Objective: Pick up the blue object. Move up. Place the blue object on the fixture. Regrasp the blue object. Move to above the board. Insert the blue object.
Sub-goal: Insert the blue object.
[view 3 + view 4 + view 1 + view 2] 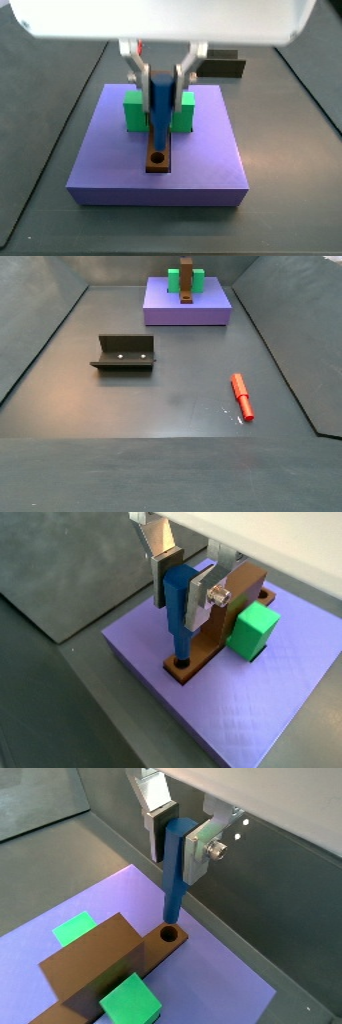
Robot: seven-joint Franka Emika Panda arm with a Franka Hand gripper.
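Upright, the blue object (175, 868) sits clamped in the gripper (178, 843) above the board (227, 983).

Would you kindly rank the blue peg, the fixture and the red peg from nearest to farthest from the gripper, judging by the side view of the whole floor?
1. Blue peg: held between the fingers of the gripper, over the board.
2. Fixture: mid-floor, left of the image.
3. Red peg: lying on the right of the image, farthest.

A red peg (242, 397) lay alone on the dark grey floor (160, 406) in a side view, toward the right and near side. It rested at a slight angle, well apart from everything else.
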